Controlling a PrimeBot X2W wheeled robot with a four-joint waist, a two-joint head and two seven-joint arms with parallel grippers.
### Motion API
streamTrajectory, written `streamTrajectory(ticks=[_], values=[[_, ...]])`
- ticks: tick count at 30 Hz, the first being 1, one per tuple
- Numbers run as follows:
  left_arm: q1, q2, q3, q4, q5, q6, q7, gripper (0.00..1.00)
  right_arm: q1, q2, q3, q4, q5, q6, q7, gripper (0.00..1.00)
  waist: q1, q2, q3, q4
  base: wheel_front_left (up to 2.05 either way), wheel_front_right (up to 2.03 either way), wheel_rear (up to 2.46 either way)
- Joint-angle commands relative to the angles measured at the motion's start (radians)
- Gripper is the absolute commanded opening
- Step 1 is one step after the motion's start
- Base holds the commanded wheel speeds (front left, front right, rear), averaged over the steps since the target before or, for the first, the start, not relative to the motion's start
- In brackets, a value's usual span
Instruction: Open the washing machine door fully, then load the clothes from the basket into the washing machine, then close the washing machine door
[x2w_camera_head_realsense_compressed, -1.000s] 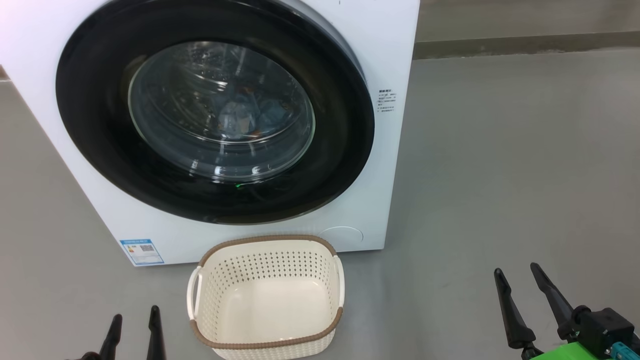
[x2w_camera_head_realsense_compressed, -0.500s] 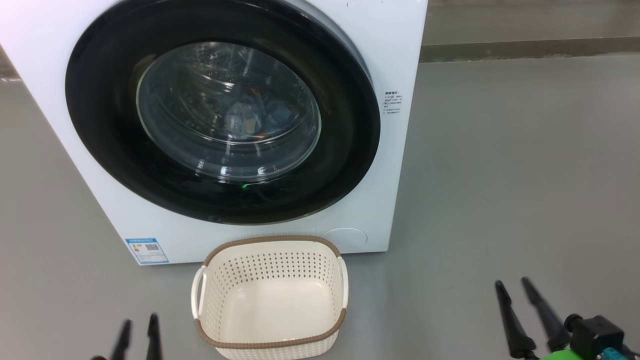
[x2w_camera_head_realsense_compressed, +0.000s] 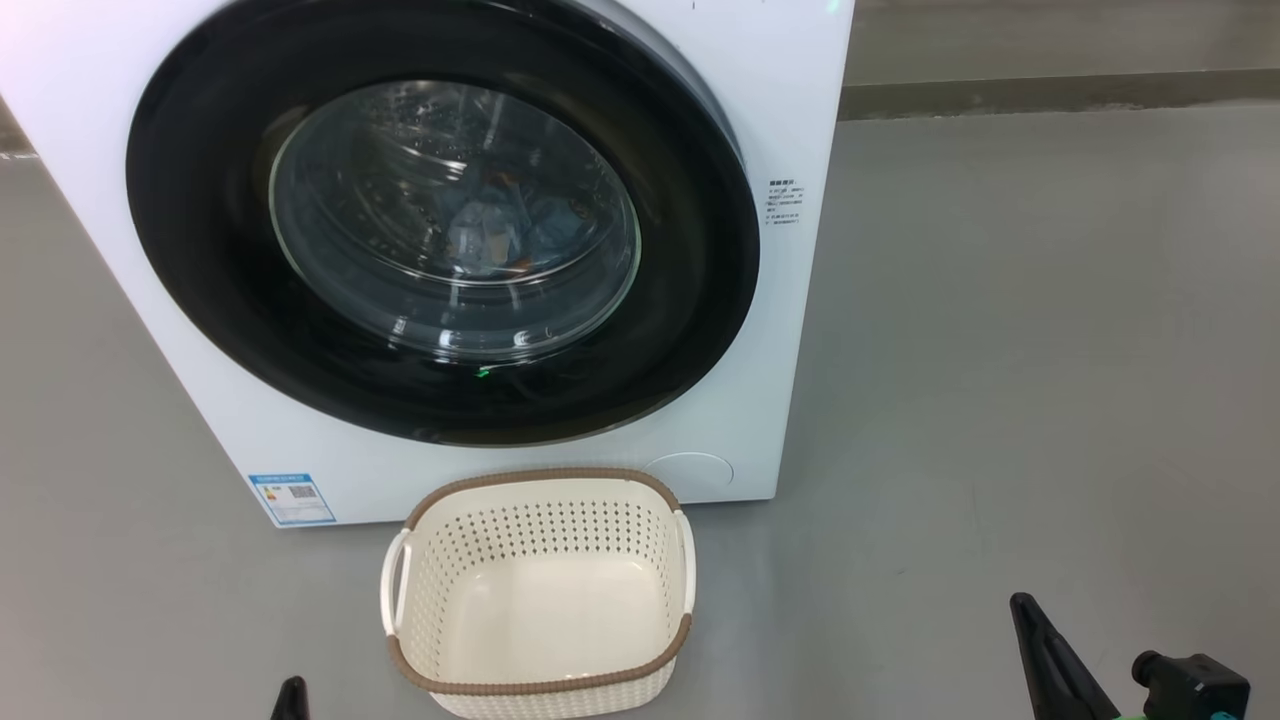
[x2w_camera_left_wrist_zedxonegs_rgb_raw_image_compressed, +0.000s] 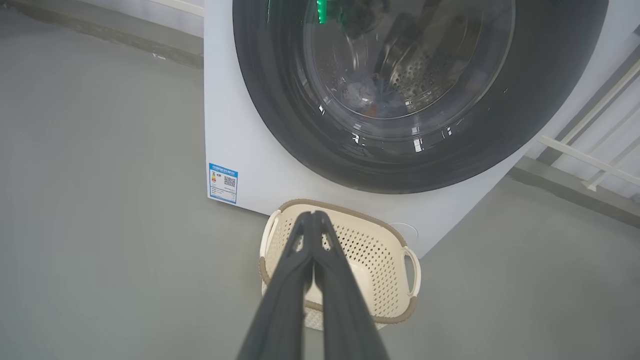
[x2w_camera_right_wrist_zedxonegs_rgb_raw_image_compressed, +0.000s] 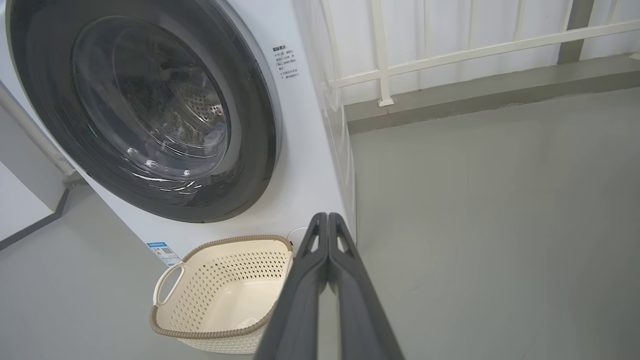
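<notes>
Well, down at the left the left gripper (x2w_camera_left_wrist_zedxonegs_rgb_raw_image_compressed: 313, 216) has its two dark fingers pressed together, holding nothing, pointing towards the basket (x2w_camera_head_realsense_compressed: 545, 478). That basket sits empty on the grey floor (x2w_camera_head_realsense_compressed: 1000, 400), just in front of the washing machine (x2w_camera_head_realsense_compressed: 770, 350), right of its blue label (x2w_camera_head_realsense_compressed: 292, 498). Above it the washing machine door (x2w_camera_head_realsense_compressed: 700, 300) is closed, and the clothes (x2w_camera_head_realsense_compressed: 500, 228) lie inside the drum, seen through the glass. Off to the right the right gripper (x2w_camera_right_wrist_zedxonegs_rgb_raw_image_compressed: 327, 217) is likewise pinched together, empty.
</notes>
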Motion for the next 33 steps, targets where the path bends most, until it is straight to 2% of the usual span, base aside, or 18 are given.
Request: streamTrajectory(ticks=[1, 33], values=[[-0.037, 0.012, 0.009, -0.023, -0.030, -0.002, 0.009, 0.00, -0.031, -0.002, -0.006, -0.021, 0.039, -0.001, 0.008, 0.00, -0.0001, 0.0000, 0.002, 0.000, 0.00, 0.00, 0.00], [-0.088, 0.020, 0.028, -0.026, -0.356, -0.007, 0.099, 0.00, -0.076, 0.010, -0.027, -0.010, 0.380, -0.002, 0.099, 0.00, -0.0002, 0.0000, 0.019, -0.006, 0.00, 0.00, 0.00]])
